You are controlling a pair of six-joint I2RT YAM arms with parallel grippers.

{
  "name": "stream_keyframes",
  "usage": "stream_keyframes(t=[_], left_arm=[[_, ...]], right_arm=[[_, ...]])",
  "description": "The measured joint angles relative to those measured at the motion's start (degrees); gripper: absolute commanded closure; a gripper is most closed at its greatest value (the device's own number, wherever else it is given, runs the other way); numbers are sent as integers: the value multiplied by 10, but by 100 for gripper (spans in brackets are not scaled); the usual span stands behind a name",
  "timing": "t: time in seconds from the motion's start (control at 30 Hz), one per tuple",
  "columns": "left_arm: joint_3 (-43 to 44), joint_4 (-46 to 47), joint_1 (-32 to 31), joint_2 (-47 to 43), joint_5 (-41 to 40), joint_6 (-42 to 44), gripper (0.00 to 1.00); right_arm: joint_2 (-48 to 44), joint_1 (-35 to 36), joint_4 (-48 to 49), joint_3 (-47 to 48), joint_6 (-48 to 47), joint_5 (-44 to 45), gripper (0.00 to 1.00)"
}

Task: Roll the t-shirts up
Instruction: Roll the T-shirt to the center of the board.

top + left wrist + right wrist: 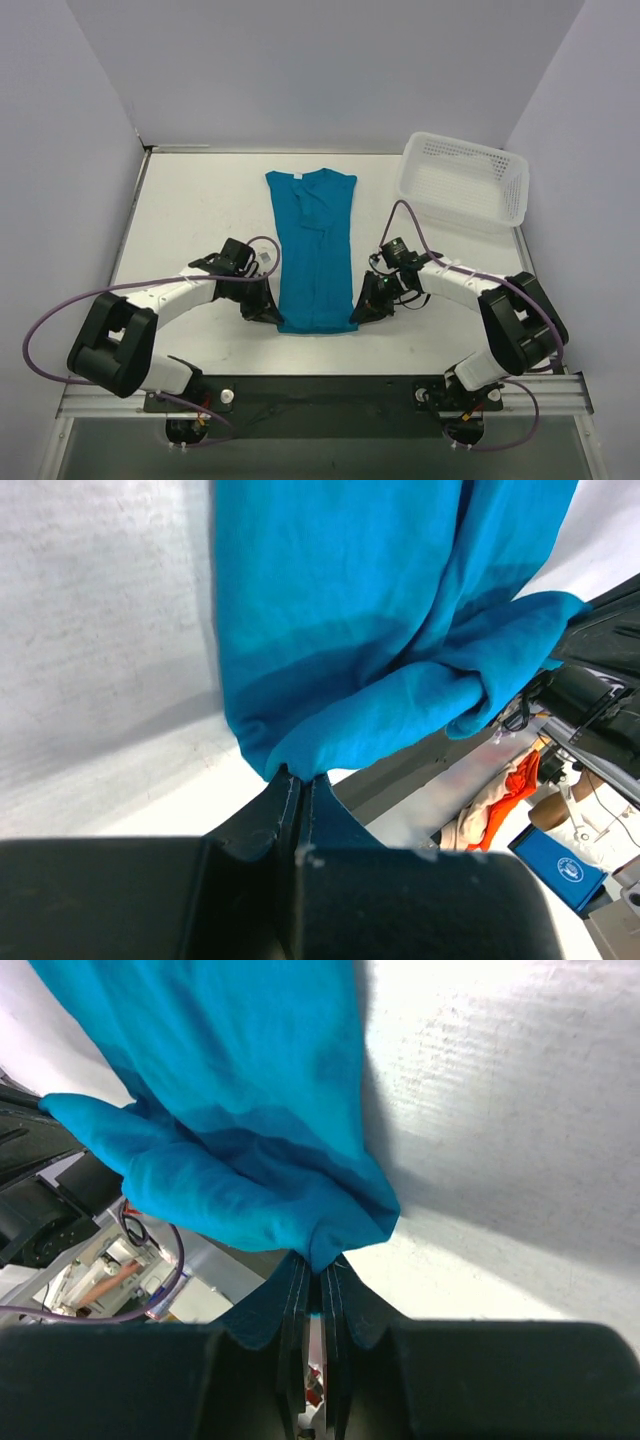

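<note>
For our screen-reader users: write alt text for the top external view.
A teal-blue t-shirt, folded into a narrow strip, lies on a white table, collar at the far end. The left gripper and right gripper each pinch one of its near corners; a white basket sits at the far right.

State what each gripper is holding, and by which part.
Both hold the t-shirt by its near hem: left gripper pinches the left corner, right gripper the right corner.
</note>
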Motion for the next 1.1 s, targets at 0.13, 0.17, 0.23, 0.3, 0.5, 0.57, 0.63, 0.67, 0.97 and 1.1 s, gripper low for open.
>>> stream_keyframes(t=[0.13,0.17,0.23,0.3,0.5,0.57,0.63,0.67,0.97,1.1], left_arm=[[0,19,4,10,1,-6,100],[0,21,4,11,1,-7,99],[0,23,7,11,1,-9,88],[0,21,9,11,0,-7,67],[9,1,27,7,-8,9,51],[11,-11,36,-5,-14,18,52],[13,-19,43,-21,-17,31,53],[14,-23,45,-32,-17,38,54],[78,0,43,-85,79,209,100],[88,15,25,-56,127,252,100]], right_arm=[[16,-3,12,0,0,-3,100],[20,-4,14,0,0,-3,98],[25,-8,17,0,0,-4,88],[27,-10,17,2,0,-4,79],[25,-16,8,31,-21,1,60],[19,-17,4,37,-32,10,59],[5,-21,-8,38,-48,19,58],[-3,-22,-16,39,-57,24,58],[-112,-15,-56,78,-275,63,87],[-129,43,-63,85,-381,46,95]])
